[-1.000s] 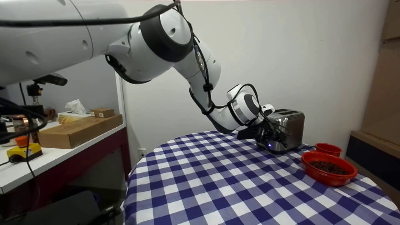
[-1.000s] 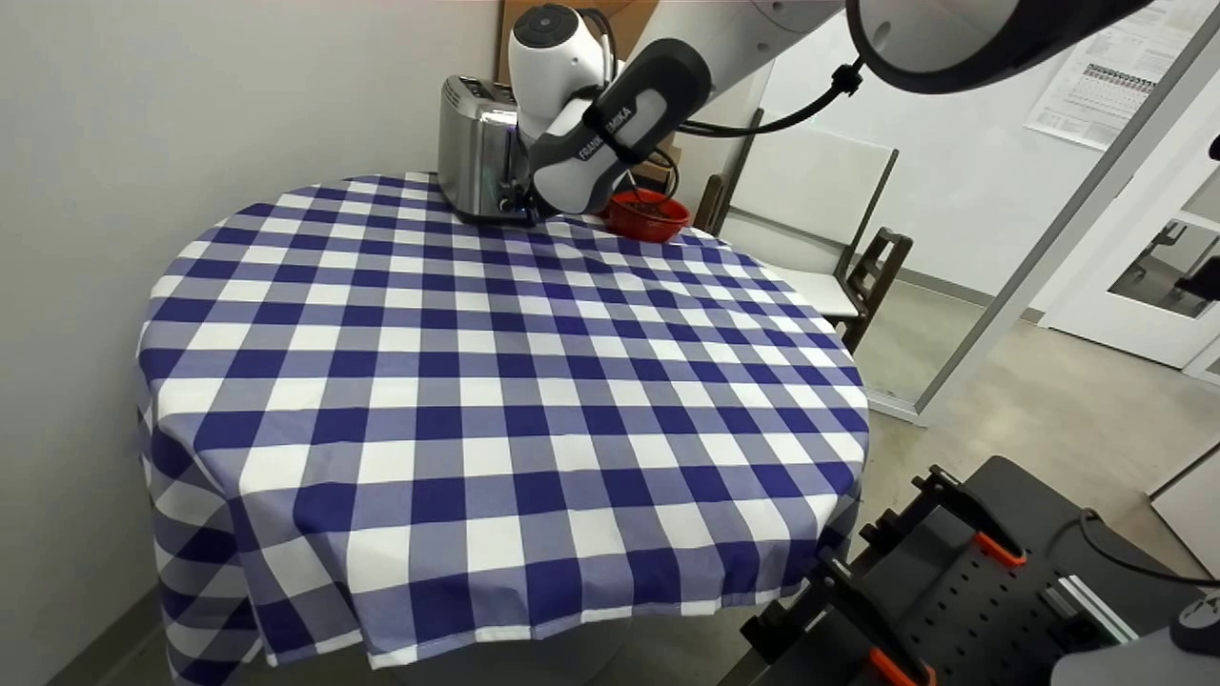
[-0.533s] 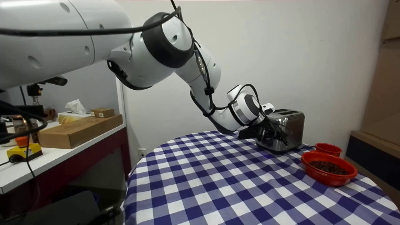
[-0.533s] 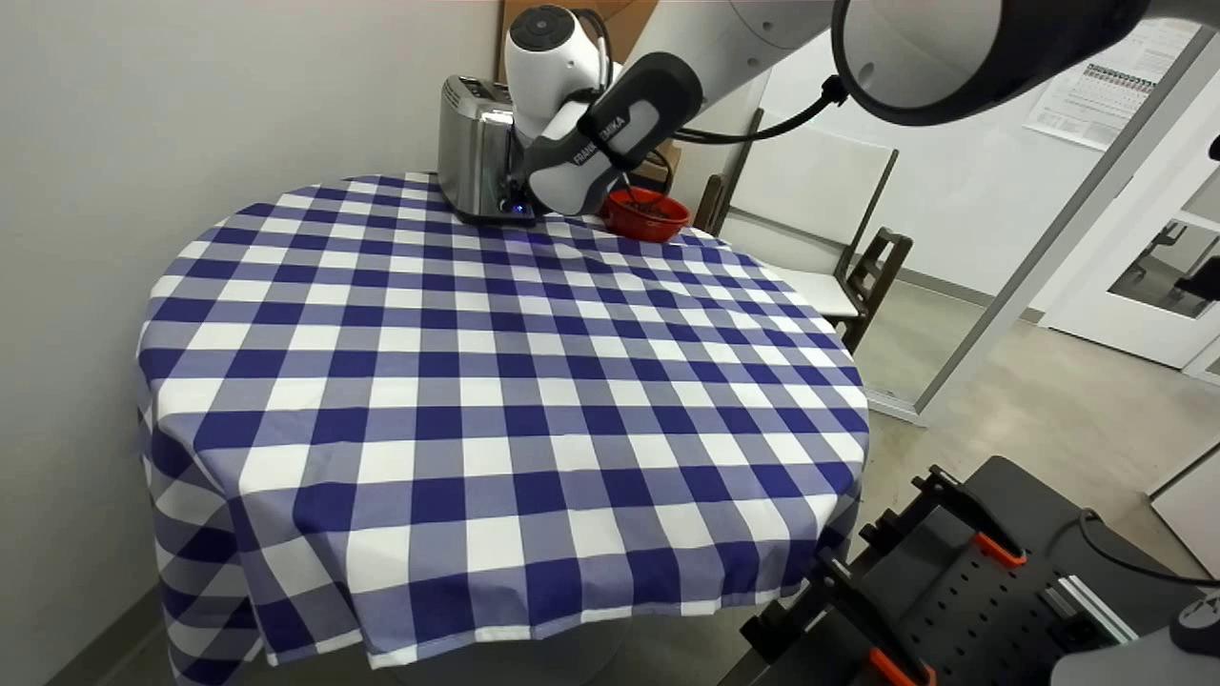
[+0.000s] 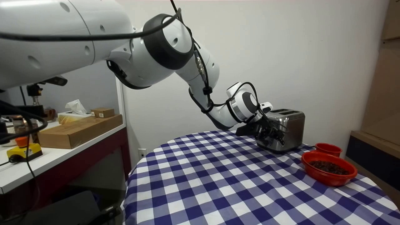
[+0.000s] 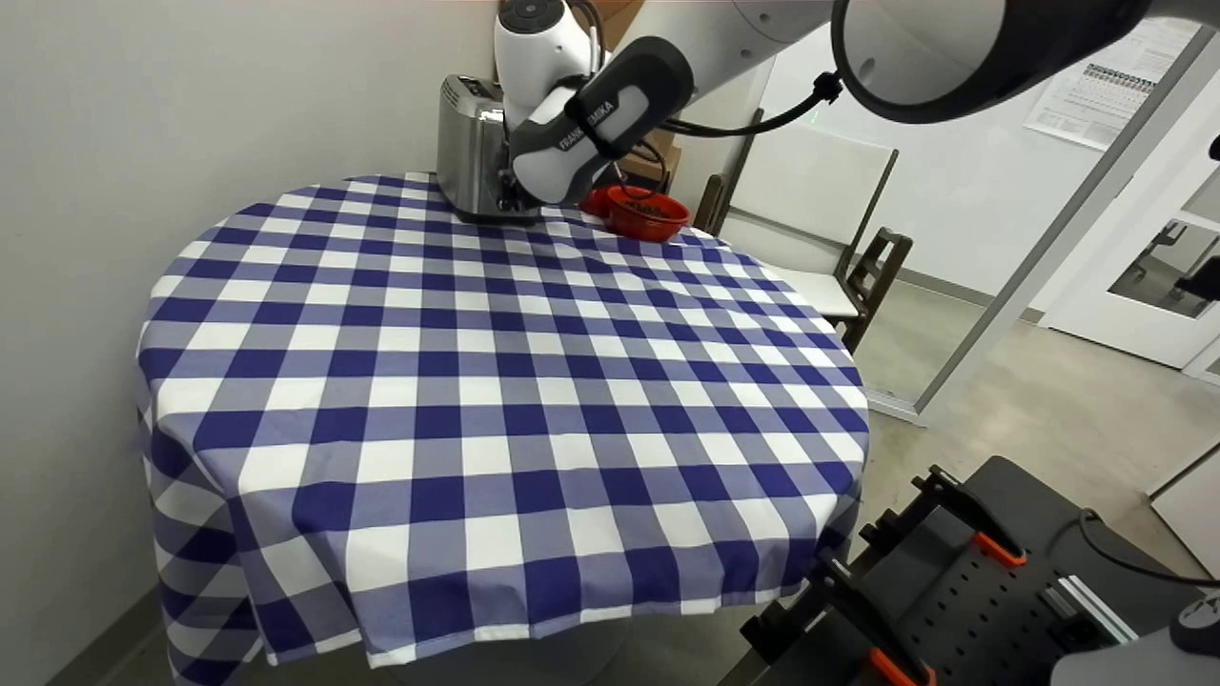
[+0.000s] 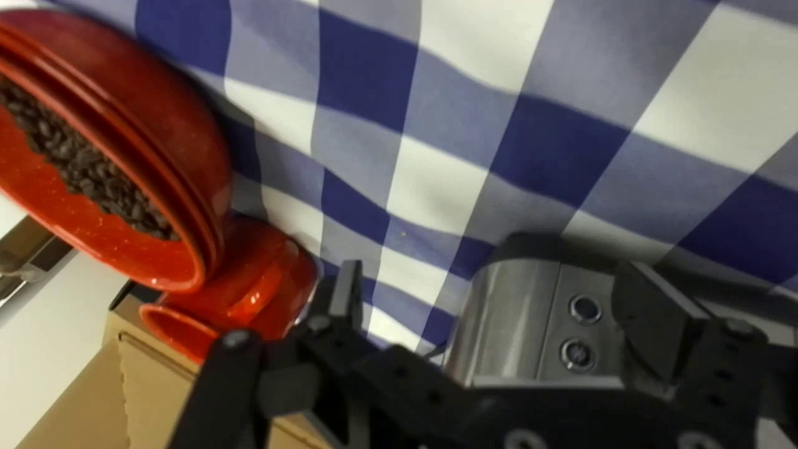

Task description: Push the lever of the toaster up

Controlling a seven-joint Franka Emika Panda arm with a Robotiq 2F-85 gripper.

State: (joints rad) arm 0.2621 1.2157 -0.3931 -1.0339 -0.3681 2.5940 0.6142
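The gripper (image 7: 489,268) has its two fingers (image 7: 651,318) spread wide, with nothing gripped between them. In the wrist view one finger overlaps the button side of the steel toaster (image 7: 508,312) and the other stands out past its corner; whether either touches the metal, I can't tell. Two round buttons (image 7: 585,309) show in the gap, while the lever is hidden from me.

Behind the gripper, the white arm (image 5: 168,43) slopes down from high up. In both exterior views the toaster stands upright near the wall (image 6: 286,86), on a blue-and-white checked tablecloth (image 6: 505,400). Near it sits a red bowl (image 7: 190,125) holding dark bits (image 7: 93,168), with a red cup (image 5: 328,150) just beside.

Farther out, in an exterior view, is a pale chair (image 6: 805,186). A white side table (image 5: 47,159) bears a long cardboard box (image 5: 56,139), a tissue box (image 5: 70,117) and a yellow box (image 5: 18,152) with an orange knob (image 5: 21,141).
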